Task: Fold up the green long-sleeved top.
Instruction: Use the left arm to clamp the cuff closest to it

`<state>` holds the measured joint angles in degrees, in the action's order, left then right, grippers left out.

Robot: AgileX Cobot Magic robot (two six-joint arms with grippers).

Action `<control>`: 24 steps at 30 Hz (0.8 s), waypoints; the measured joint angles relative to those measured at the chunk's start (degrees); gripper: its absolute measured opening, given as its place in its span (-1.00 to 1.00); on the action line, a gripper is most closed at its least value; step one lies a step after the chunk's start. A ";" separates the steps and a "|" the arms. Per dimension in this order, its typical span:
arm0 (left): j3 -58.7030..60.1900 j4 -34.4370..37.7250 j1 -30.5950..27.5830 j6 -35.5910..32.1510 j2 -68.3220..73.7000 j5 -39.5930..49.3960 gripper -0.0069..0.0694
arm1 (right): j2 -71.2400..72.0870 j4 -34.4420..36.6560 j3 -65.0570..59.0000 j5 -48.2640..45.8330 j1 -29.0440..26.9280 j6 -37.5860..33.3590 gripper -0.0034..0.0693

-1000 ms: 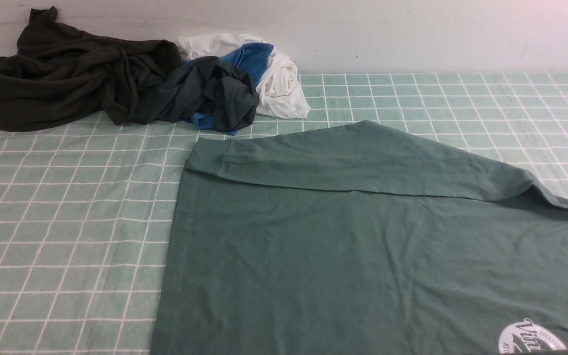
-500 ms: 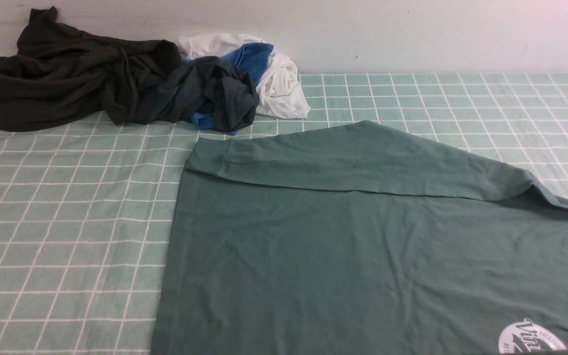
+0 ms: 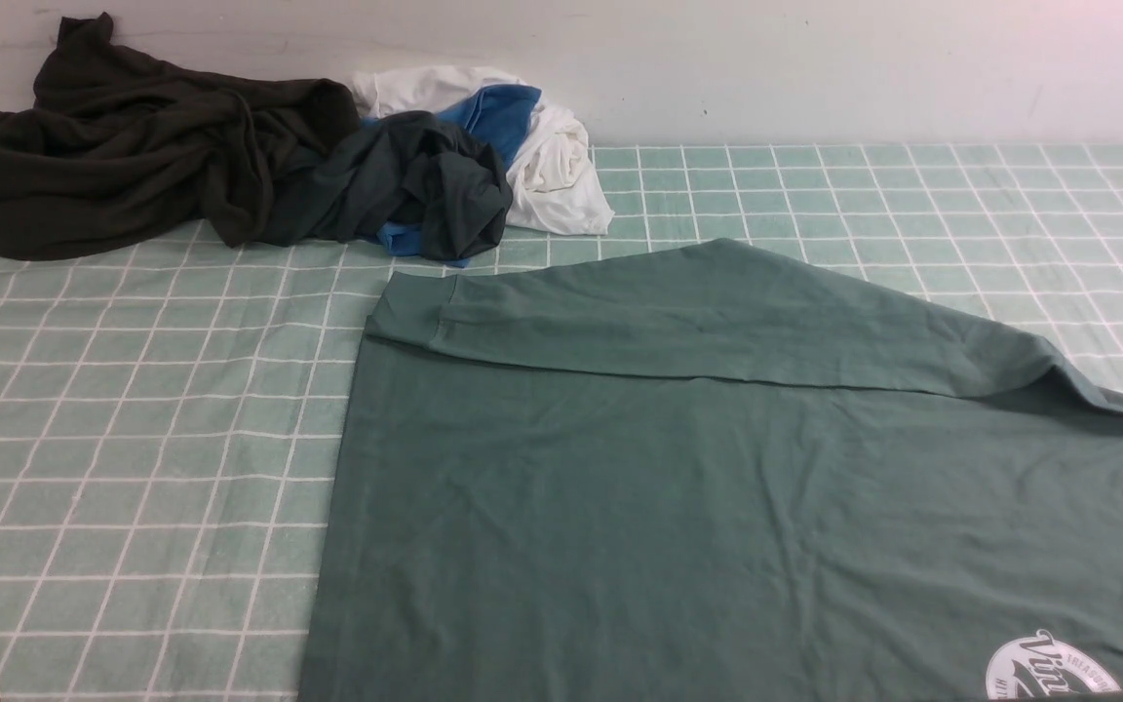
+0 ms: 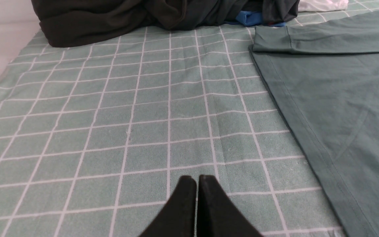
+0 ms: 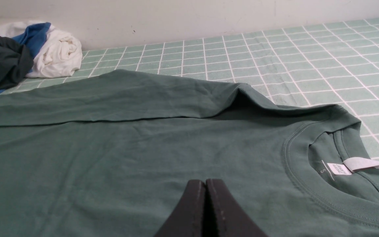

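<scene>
The top (image 3: 717, 487) lies flat on the tabletop (image 3: 133, 439) with its far sleeve (image 3: 678, 312) laid across the body, so the step in hand appears to be the pause between folds. The left end effector (image 4: 196, 179) is pressed together over bare tabletop beside the hem (image 4: 301, 138); the right end effector (image 5: 205, 182) is pressed together over the chest near the collar (image 5: 299, 177). Neither holds anything, so the next move probably calls for spreading both and pinching an unfolded edge.

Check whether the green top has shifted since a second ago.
No. The green long-sleeved top is unmoved: its cuff meets the same lines of the checked cloth.
</scene>
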<state>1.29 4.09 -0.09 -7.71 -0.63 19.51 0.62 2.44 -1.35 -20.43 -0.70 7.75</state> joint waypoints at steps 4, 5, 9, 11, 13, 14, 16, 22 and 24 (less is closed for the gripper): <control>0.00 0.00 0.00 0.00 0.00 0.00 -0.83 | 0.00 0.00 0.00 0.00 0.00 0.00 -0.94; 0.00 0.00 0.00 0.00 0.00 0.00 -0.83 | 0.00 0.00 0.00 0.00 0.00 0.00 -0.94; 0.00 0.00 0.00 0.00 0.00 0.00 -0.83 | 0.00 0.00 0.00 0.00 0.00 0.00 -0.94; 0.00 0.00 0.00 0.00 0.00 0.00 -0.83 | 0.00 0.00 0.00 0.00 0.00 0.00 -0.94; 0.00 0.33 0.00 0.23 0.00 0.00 -0.83 | 0.00 0.51 0.00 0.00 0.00 0.00 -0.94; 0.00 1.59 0.00 0.75 0.00 0.00 -0.83 | 0.00 1.15 0.00 -0.05 0.00 0.00 -0.94; 0.00 5.40 0.00 2.38 0.00 0.00 -0.83 | 0.00 2.73 0.00 -0.09 0.00 0.00 -0.94; 0.41 32.18 0.00 14.89 0.00 -1.64 -0.83 | 0.00 13.04 0.00 -0.35 0.00 0.26 -0.94; 0.41 40.38 0.00 17.15 0.00 -2.68 -0.83 | 0.00 18.55 0.00 -0.42 0.00 0.97 -0.94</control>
<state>1.70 44.47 -0.09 9.44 -0.63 16.83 0.62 20.99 -1.35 -20.86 -0.70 8.71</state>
